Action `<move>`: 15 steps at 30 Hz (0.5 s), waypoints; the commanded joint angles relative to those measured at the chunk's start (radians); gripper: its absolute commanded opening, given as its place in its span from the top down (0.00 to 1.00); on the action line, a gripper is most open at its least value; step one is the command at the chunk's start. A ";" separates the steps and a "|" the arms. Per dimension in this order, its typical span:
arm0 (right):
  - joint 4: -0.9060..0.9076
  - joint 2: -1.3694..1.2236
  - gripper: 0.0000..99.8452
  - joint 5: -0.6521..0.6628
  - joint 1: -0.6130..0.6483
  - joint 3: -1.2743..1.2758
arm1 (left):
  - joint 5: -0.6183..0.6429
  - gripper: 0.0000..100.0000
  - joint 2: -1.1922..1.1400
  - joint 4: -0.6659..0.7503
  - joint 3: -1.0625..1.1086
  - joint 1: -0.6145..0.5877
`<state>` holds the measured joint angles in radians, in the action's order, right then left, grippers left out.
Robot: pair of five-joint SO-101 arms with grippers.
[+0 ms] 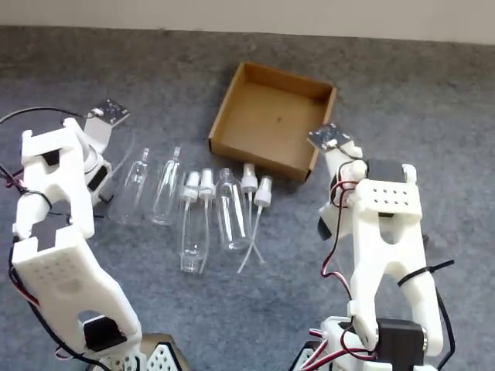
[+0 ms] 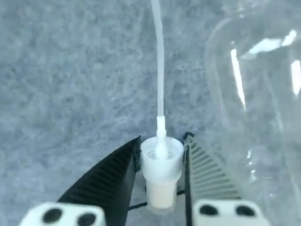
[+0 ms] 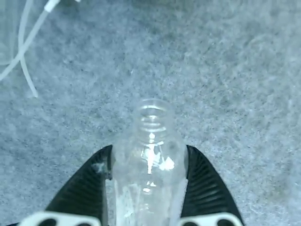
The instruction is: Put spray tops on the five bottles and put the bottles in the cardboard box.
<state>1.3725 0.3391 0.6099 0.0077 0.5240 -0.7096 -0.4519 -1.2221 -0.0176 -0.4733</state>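
Where the high view meets its left edge, the left arm (image 1: 58, 174) stands on the grey carpet (image 1: 433, 93).

- Left gripper (image 2: 162, 141): closing on a white spray top (image 2: 161, 165), whose dip tube (image 2: 160, 61) runs toward the top of the wrist frame.
- First lying bottle (image 1: 131, 192): clear, just beside that gripper.
- Second lying bottle (image 1: 166, 189): next right.
- Third lying bottle (image 1: 193, 228): centre of the frame. The left pair of spray tops (image 1: 191, 185) sits at its neck end; I cannot tell if either is fitted.
- Fourth lying bottle (image 1: 230, 209): next right.
- Right pair of spray tops (image 1: 249, 179): their tubes cross lower down.
- Cardboard box (image 1: 267, 120): upper centre, open side up.
- Right arm (image 1: 383, 232): lower right.
- Right gripper (image 3: 149, 151): closed around the held bottle (image 3: 150, 136), its open neck (image 3: 151, 115) pointing away from the fingers.
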 commanded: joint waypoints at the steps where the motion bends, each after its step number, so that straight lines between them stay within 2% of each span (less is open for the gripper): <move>1: -0.008 0.041 1.00 -0.009 0.005 -0.004 | 0.121 0.90 0.056 -0.091 -0.031 -0.038; 6: -0.008 0.041 1.00 -0.011 0.005 -0.004 | 0.394 0.92 0.054 -0.256 -0.166 -0.105; 15: -0.008 0.041 1.00 -0.011 0.005 -0.004 | 0.901 0.88 0.047 -0.285 -0.236 -0.249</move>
<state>1.3725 0.3391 0.6099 0.0077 0.5240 0.0407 -0.4519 -1.4922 -0.2140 -0.6928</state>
